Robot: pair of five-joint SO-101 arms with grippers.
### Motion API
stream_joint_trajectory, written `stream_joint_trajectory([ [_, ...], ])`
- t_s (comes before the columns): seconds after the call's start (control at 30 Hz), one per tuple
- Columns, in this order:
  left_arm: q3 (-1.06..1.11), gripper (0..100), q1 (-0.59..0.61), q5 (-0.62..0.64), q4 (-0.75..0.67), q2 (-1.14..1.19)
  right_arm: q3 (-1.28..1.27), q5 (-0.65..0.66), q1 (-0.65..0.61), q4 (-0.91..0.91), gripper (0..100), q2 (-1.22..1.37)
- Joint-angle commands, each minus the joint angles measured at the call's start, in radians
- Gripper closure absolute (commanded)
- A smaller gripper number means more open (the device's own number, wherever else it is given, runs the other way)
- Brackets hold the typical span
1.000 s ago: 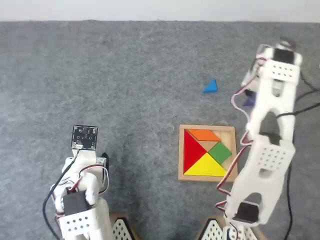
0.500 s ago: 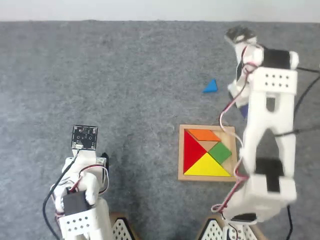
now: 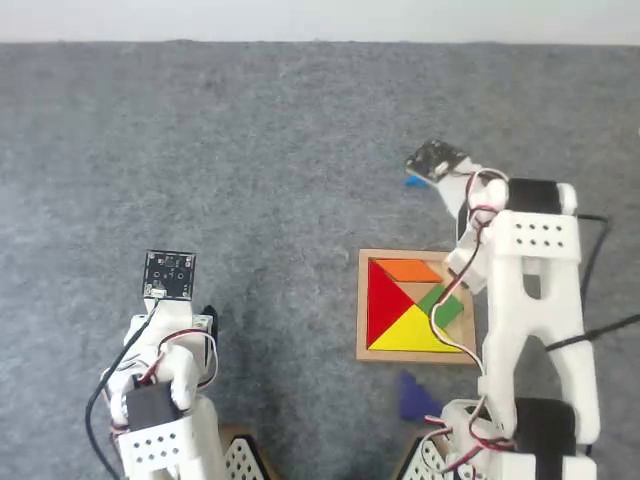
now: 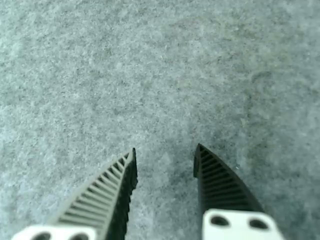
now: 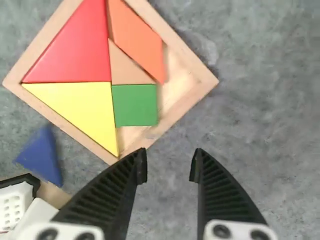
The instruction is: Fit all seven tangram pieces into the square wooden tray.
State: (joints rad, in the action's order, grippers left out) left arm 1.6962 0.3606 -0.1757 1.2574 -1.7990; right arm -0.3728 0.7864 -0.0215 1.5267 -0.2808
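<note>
The likely step is fetching the dark blue triangle (image 3: 413, 396), so the right gripper (image 5: 169, 156) would do well to drop straight onto it, pinch two flat edges, lift it clear of the rim and turn it to suit the gap beside the green square (image 5: 134, 105). That gripper hangs open and empty by the right edge of the tray (image 3: 410, 356), and the triangle lies just below the tray, lower middle of the high view

Robotics lab bench. Grey felt-covered tabletop (image 3: 250, 150). White printed left arm (image 3: 165, 420) and right arm (image 3: 535, 300) bolted at near edge. Loose cable (image 3: 120, 355). Bare pale wall (image 3: 300, 20).
</note>
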Motion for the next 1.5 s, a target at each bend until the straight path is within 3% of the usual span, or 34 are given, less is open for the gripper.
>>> stream_joint_trajectory([
  [0.0, -0.015, 82, -0.006, 0.011, 0.006, -0.020, -0.002, 0.023, 0.010, -0.030, 85.3, -0.061],
  [0.2, -0.015, 82, -0.006, 0.011, 0.006, -0.020, -0.018, 0.181, 0.117, 0.058, 85.2, -0.101],
  [0.6, -0.015, 82, -0.006, 0.011, 0.006, -0.020, -0.301, 0.218, 0.236, -0.124, 85.0, -0.245],
  [0.8, -0.015, 82, -0.006, 0.011, 0.006, -0.020, -0.411, 0.450, 0.260, -0.081, 85.0, -0.255],
  [0.97, -0.015, 82, -0.006, 0.011, 0.006, -0.020, -0.450, 0.629, 0.196, 0.056, 85.0, -0.255],
  [1.13, -0.015, 82, -0.006, 0.011, 0.006, -0.020, -0.516, 0.611, 0.041, 0.102, 79.0, -0.255],
  [1.3, -0.015, 82, -0.006, 0.011, 0.006, -0.020, -0.586, 0.612, -0.065, 0.024, 70.1, -0.255],
  [1.47, -0.015, 82, -0.006, 0.011, 0.006, -0.020, -0.651, 0.578, -0.177, 0.007, 69.1, -0.255],
])
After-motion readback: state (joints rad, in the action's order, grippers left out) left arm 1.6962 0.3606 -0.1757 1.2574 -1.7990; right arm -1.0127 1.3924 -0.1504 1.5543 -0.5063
